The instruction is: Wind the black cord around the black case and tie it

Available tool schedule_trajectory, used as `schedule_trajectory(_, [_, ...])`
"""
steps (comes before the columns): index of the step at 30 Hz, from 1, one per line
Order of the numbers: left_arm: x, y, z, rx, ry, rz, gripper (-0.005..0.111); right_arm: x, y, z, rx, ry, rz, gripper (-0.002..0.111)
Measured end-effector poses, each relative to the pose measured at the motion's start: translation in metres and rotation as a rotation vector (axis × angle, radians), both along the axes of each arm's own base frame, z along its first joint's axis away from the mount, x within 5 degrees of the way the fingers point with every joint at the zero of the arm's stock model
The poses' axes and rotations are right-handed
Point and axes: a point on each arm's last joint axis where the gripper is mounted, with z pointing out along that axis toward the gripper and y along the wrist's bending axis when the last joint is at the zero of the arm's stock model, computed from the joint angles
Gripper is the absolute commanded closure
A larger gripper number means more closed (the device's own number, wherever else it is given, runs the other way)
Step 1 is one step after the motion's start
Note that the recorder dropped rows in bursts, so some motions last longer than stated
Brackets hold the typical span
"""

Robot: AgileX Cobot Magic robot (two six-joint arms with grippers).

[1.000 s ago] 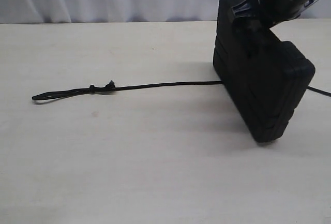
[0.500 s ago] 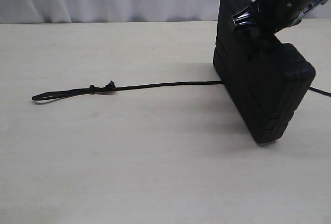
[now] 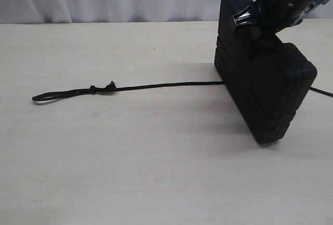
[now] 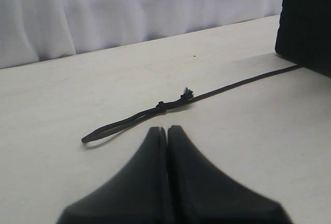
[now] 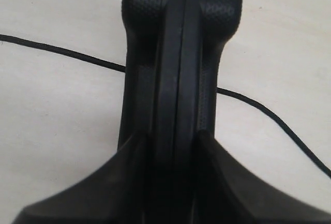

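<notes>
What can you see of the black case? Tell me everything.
The black case is a flat, matte black plastic box with rounded corners, stippled faces and a seam round its narrow edge. It stands upright on one edge on the pale table. The right end effector grips its top, one finger on each side of the narrow raised strip there. The black cord emerges at its base on both sides, apparently running beneath it.

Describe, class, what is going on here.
The right end effector grips the case from above, holding it upright on the table. The cord passes under it and lies stretched out, looped end on the left arm's side, not wrapped yet. The left end effector is shut and empty.
</notes>
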Motion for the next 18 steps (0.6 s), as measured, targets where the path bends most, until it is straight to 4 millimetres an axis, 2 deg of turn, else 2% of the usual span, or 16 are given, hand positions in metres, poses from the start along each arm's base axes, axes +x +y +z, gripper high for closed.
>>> schedule_trajectory(6, [0.0, 0.0, 0.0, 0.014, -0.005, 0.001, 0.107, 0.0, 0.001, 0.0, 0.0, 0.001, 0.011, 0.079])
schedule_trajectory(10, [0.001, 0.002, 0.004, 0.072, -0.068, 0.005, 0.107, 0.0, 0.001, 0.0, -0.001, 0.001, 0.015, 0.079])
schedule_trajectory(18, [0.001, 0.0, 0.037, -0.331, -0.325, 0.013, 0.107, 0.0, 0.001, 0.0, 0.002, 0.0, 0.018, 0.079])
